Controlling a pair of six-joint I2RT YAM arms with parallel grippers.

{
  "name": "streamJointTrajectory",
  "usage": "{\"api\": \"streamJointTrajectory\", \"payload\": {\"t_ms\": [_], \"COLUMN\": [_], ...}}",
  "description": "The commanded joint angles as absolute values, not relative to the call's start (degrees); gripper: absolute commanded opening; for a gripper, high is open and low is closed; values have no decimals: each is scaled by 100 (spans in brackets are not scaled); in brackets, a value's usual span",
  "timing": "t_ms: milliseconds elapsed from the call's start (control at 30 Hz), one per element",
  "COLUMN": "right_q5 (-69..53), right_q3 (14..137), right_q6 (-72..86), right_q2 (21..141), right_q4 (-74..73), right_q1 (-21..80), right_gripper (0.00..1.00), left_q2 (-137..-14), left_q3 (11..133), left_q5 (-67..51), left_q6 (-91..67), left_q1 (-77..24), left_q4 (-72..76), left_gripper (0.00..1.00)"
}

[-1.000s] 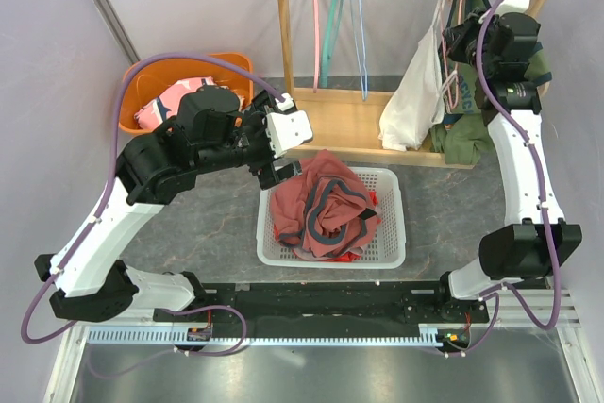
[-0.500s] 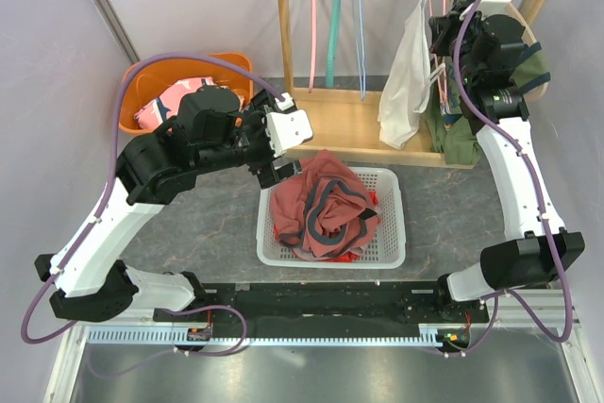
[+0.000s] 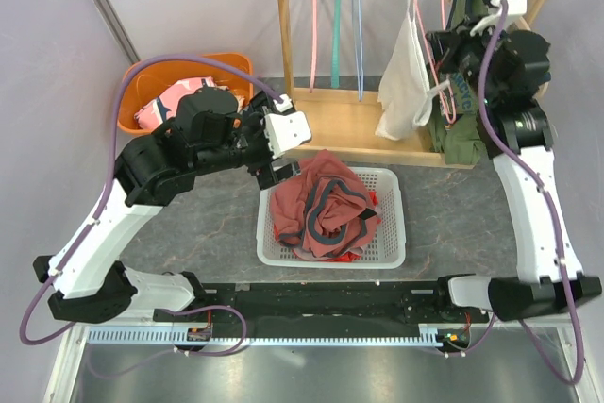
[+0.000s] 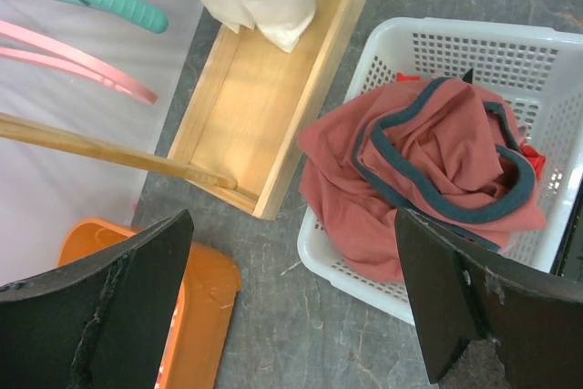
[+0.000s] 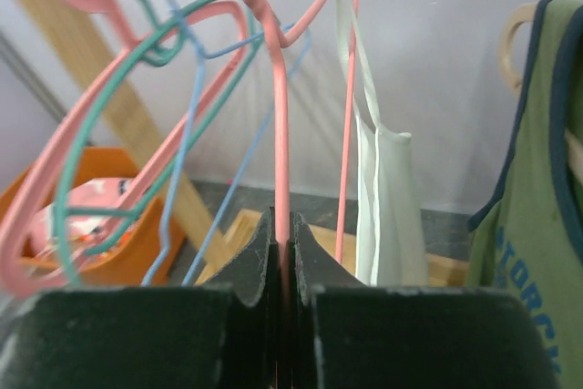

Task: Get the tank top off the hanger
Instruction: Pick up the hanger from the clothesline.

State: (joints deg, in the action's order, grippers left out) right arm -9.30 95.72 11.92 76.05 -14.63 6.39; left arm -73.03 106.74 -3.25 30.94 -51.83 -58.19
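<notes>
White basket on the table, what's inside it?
The white basket holds a crumpled red garment with dark grey trim. Brighter red fabric peeks out beneath it; anything deeper is covered.

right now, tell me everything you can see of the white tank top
The white tank top is thin, off-white cloth, limp and creased. A strap hangs from the shoulder of the pink hanger on the rail. The body drapes straight down, with its hem bunched low at the wooden rack base. A green top hangs close beside it. The right gripper is shut on the hanger's wire, not on the cloth.
</notes>
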Motion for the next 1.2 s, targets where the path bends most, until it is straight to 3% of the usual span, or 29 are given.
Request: {"api": "streamJointTrajectory", "payload": {"t_ms": [0,267,367,567,867,1167], "right_q5": [-1801,-2496,-2575,-4104,-5738,-5827], "right_q3": [9457,9932,10063,9879,10046,11565], "right_q6": [1502,1468,1538,1837,2838,3294], "right_q2": [6682,5775,5406,4957,5632,6897], "right_q4": [-1862,-3602,-3718,-3199,-2093,-1646], "right_q1": [659,677,808,975,1116,1362], "right_gripper": [0,0,0,0,0,0], "left_q2": [-6987,-6241,-6126,-5731,-5713,-5696], "left_q3": [10573,10213,10213,9976,10406,11162], "left_q5": [-764,-1299,-1573,-2144,-2654,-3137], "left_q6": [3375,3612,3717,4096,3867,3683], "left_q1": [-5177,-5177,-5168,-5168,-4852,-4360], "left_q4": [-5730,-5159,-5107,-5062,-5089,-5107], "left_gripper": [99,99,99,99,99,99]}}
